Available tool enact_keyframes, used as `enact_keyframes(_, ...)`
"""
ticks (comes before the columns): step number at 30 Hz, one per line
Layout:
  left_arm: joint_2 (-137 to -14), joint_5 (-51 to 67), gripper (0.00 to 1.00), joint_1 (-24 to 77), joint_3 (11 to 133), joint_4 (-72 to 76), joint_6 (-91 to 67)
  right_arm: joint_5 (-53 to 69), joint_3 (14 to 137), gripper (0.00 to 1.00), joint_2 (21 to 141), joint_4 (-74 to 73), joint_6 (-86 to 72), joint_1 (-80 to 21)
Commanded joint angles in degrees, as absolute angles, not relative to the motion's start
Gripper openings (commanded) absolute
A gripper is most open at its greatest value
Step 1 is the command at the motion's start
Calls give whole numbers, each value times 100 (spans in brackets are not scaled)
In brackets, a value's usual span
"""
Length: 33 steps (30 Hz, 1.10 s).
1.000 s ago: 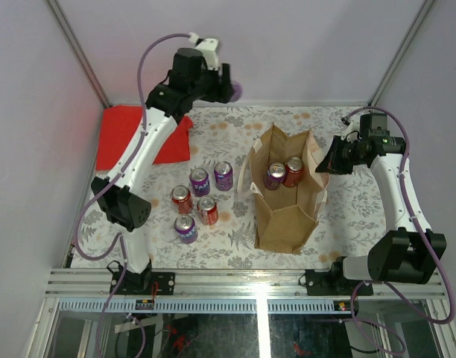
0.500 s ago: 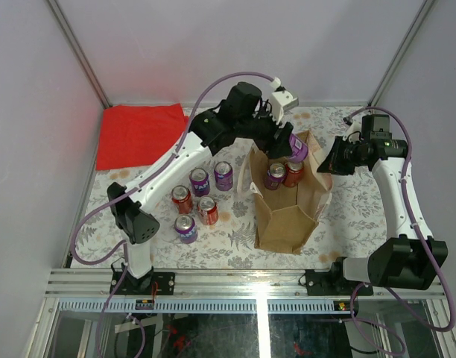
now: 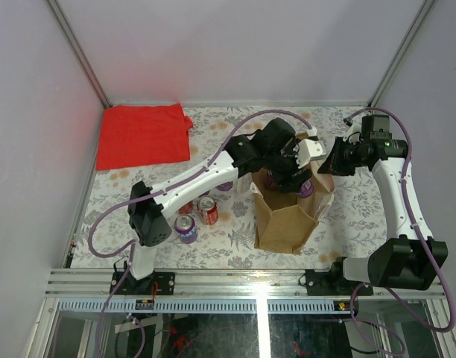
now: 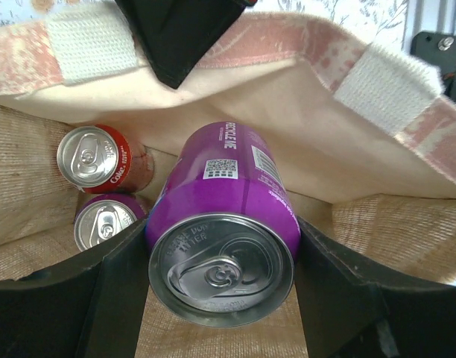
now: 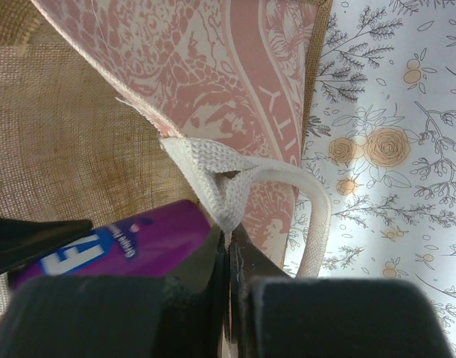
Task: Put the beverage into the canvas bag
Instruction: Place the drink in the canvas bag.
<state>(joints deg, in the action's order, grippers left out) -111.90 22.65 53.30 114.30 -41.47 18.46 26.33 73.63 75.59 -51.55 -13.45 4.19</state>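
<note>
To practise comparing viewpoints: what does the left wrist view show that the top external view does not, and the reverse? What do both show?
Only the left wrist: a red can standing inside the bag, and the lid and pull tab of the purple can.
Only the top: the red cloth and loose cans beside the bag.
Both: the bag, and the purple can gripped in the left claw over its opening.

The beverage (image 4: 222, 246) partly hides a purple can (image 4: 105, 224) inside the canvas bag (image 4: 34, 171).
</note>
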Motion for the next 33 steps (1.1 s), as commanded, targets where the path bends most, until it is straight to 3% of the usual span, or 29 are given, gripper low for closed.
enact_keyframes(1,-11289,1857,0,5306,11452,-3738,2363,2592,7299,0,7427,-5573,-1273,413)
enact_keyframes(33,-12764,1335,0,5319,11856,-3076,2896,2637,7432,0,7627,-5661,-1176,413)
